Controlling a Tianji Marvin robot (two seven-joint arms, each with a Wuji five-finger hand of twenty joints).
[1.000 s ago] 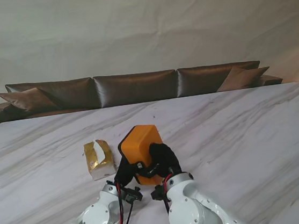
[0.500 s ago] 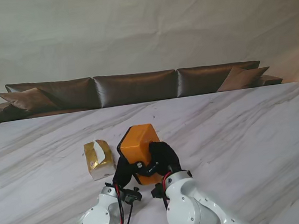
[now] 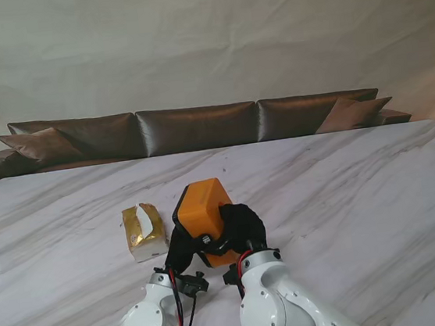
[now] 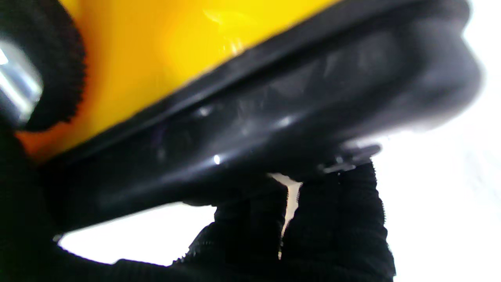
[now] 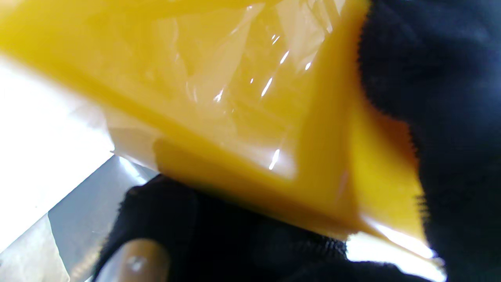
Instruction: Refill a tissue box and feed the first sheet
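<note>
Here, an orange tissue box point(image 3: 201, 206) is held up above the middle of a white marble bench point(image 3: 347, 195), close to the robot. The box is a glossy, rounded rectangle of bright orange plastic with a black base edge. It is tilted, its far end raised and its near end buried between two black-gloved hands.

The left hand point(image 3: 179, 250) grips the box's near left side, fingers curled against it. In the left wrist view, the orange shell point(image 4: 164, 51) fills the upper left of the frame and meets a shiny black rim point(image 4: 274, 117); gloved fingers point(image 4: 336, 223) press up against that rim.

The right hand point(image 3: 241, 225) wraps the box's right side, fingers closed around its edge. In the right wrist view, a yellow-orange surface point(image 5: 332, 149) lies very near the lens, with crinkled clear plastic film point(image 5: 235, 78) catching small highlights; black glove fabric point(image 5: 450, 98) covers one side and more glove shows beneath. The view is blurred, so finer detail cannot be told.

Just to the left of the box, apart from it, lies a soft tissue pack point(image 3: 144, 231) in gold wrapping, with a white sheet showing through its top slit.

Beyond the far edge of the bench stands a long dark brown sofa point(image 3: 198, 127) against a pale cloth backdrop point(image 3: 203, 39).
</note>
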